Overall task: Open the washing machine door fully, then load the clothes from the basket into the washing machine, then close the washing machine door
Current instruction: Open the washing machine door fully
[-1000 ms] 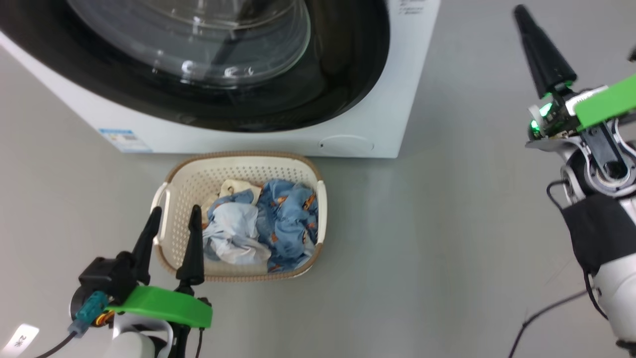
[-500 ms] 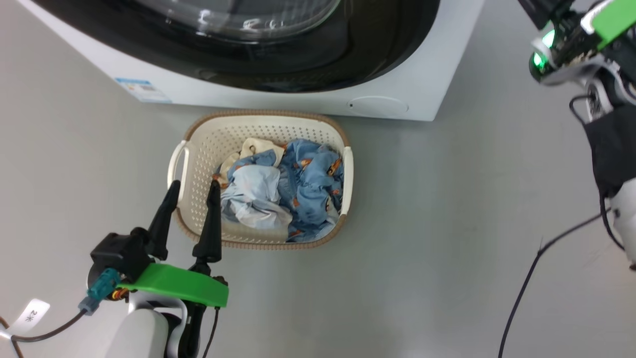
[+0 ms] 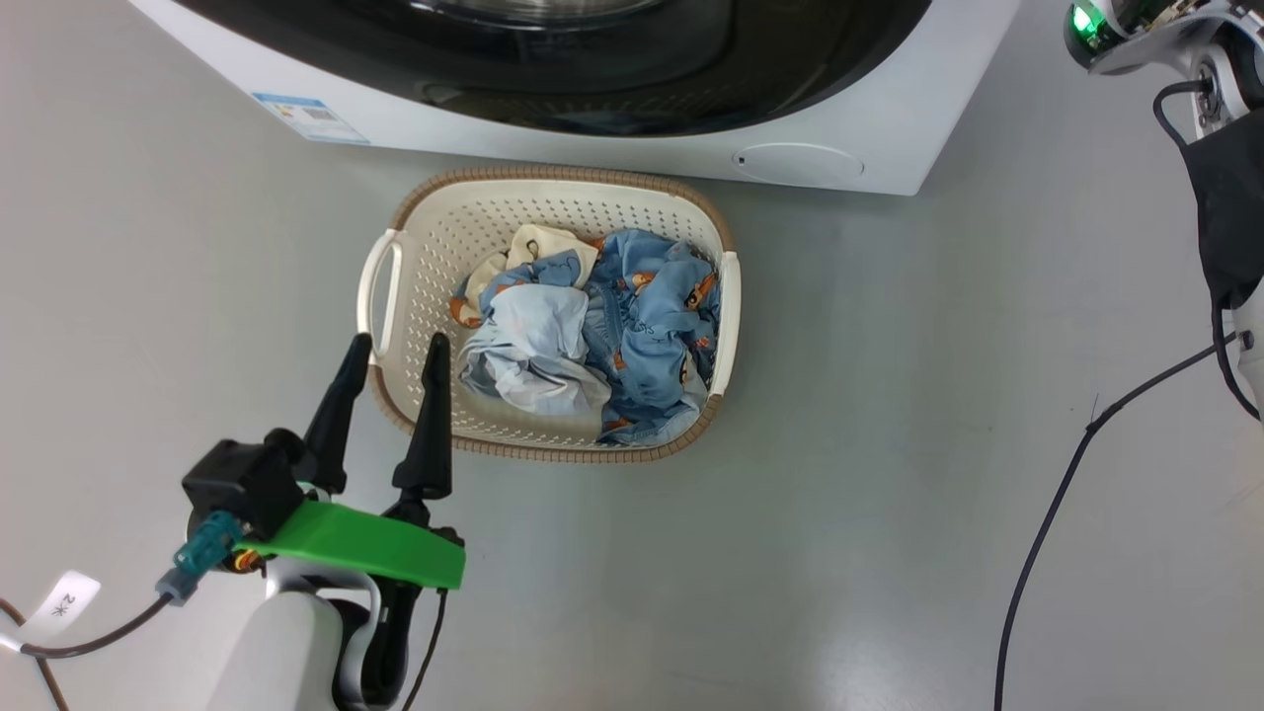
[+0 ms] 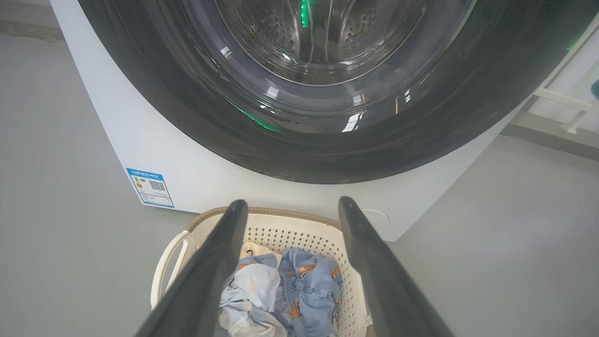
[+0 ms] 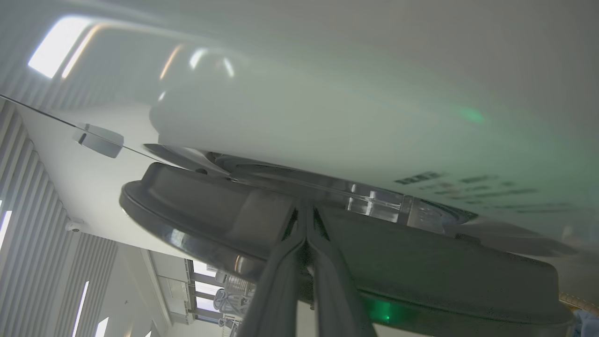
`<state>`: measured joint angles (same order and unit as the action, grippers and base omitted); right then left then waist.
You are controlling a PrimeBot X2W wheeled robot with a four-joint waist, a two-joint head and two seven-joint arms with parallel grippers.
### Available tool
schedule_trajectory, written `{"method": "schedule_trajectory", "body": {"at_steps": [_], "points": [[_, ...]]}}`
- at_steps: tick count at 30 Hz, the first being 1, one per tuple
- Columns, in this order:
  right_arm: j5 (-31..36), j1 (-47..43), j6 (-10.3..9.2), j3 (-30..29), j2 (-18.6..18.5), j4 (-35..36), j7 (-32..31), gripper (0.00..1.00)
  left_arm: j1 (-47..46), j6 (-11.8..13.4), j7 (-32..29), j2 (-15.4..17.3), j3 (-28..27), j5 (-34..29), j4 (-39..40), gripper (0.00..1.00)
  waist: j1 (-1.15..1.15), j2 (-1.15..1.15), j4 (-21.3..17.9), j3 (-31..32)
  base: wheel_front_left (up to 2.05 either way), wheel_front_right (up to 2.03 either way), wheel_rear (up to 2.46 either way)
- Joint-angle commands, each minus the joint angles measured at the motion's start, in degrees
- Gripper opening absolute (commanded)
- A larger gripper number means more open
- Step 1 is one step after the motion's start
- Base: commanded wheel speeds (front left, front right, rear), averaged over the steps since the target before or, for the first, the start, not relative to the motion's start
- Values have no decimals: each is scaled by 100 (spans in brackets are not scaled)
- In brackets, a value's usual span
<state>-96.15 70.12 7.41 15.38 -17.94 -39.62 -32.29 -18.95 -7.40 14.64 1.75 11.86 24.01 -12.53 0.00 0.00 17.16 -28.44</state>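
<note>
The washing machine (image 3: 908, 109) stands ahead of the left hand (image 3: 399, 344), its door (image 4: 299, 150) not yet swung open. The right hand (image 5: 306, 206), fingers together, has its tips at the door's edge. Just beyond the left hand's spread fingers, the basket (image 3: 553, 202) holds the clothes (image 3: 632, 326). Opening, loading and closing all remain.

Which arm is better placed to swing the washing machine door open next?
Right. The right gripper, shut, has its fingertips at the washing machine door rim edge; the left gripper hangs open near the basket, away from the door.

washing machine door (image 3: 691, 69) cropped at head view's top, blue label (image 3: 311, 117) print unreadable, basket (image 3: 553, 212) partly behind left end effector (image 3: 400, 342)
</note>
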Motion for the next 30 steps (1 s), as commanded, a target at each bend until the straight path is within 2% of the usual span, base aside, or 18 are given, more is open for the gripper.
{"method": "schedule_trajectory", "body": {"at_steps": [1, 13, 30], "points": [[108, 119, 8, 46, 127, 113, -35, 0, -98, -9, 36, 113, -159, 77, 156, 100, 0, 0, 25, -45, 0, 0, 0], [301, 301, 8, 60, 206, 68, -74, 0, -176, -9, 36, 113, -127, 152, 174, 100, 0, 0, 58, -131, 0, 0, 0], [450, 46, 8, 133, 284, 181, -195, 0, -153, -9, 36, 113, -102, 158, 136, 100, 0, 0, 57, -31, 0, 0, 0]]}}
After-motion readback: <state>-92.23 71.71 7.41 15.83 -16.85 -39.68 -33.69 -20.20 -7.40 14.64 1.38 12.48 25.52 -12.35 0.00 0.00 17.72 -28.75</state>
